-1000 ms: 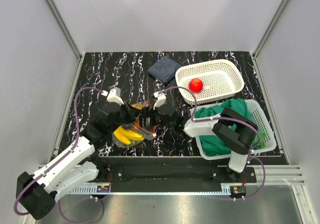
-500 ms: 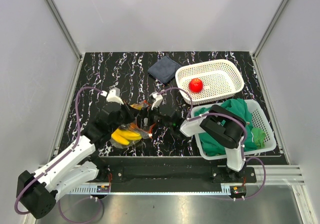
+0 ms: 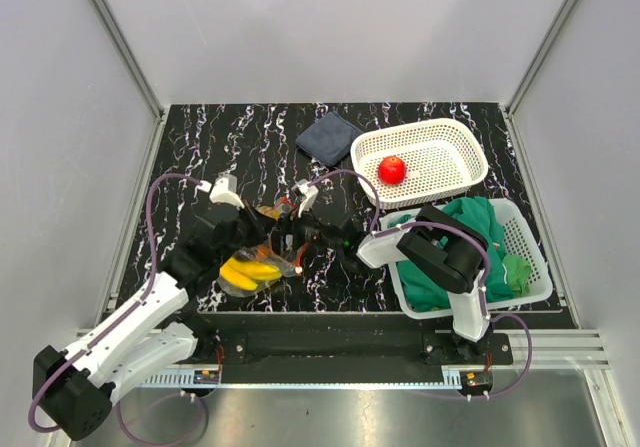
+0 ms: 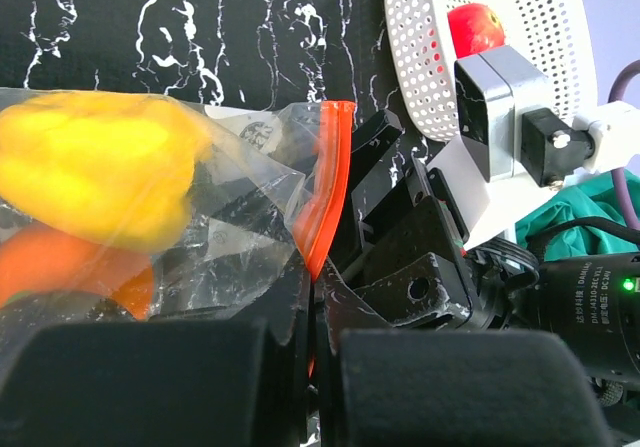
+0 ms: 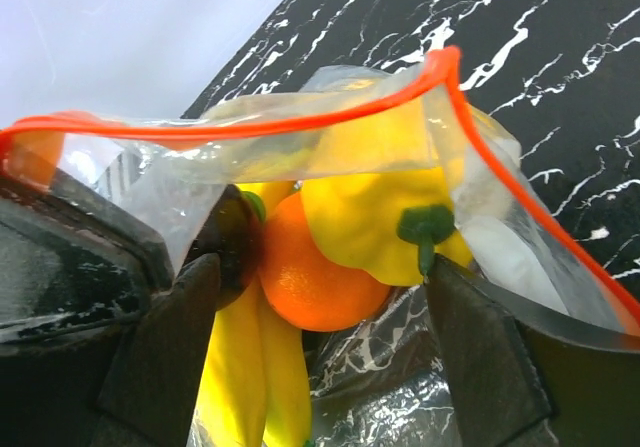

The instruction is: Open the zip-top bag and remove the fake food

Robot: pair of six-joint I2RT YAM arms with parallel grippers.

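Note:
The clear zip-top bag lies at the middle of the table with its red-orange zip strip open. Inside it I see an orange, a yellow pepper, yellow bananas and a dark round fruit. My left gripper is shut on the bag's zip edge. My right gripper is open, its fingers inside the bag mouth on either side of the orange and pepper. A red apple lies in the white basket.
A dark blue folded cloth lies behind the bag. A second white basket at the right front holds a green cloth. The right arm's elbow hangs over that basket. Grey walls stand on three sides.
My right gripper has moved left into the bag's mouth. My left gripper has kept its hold on the zip edge and stayed in place.

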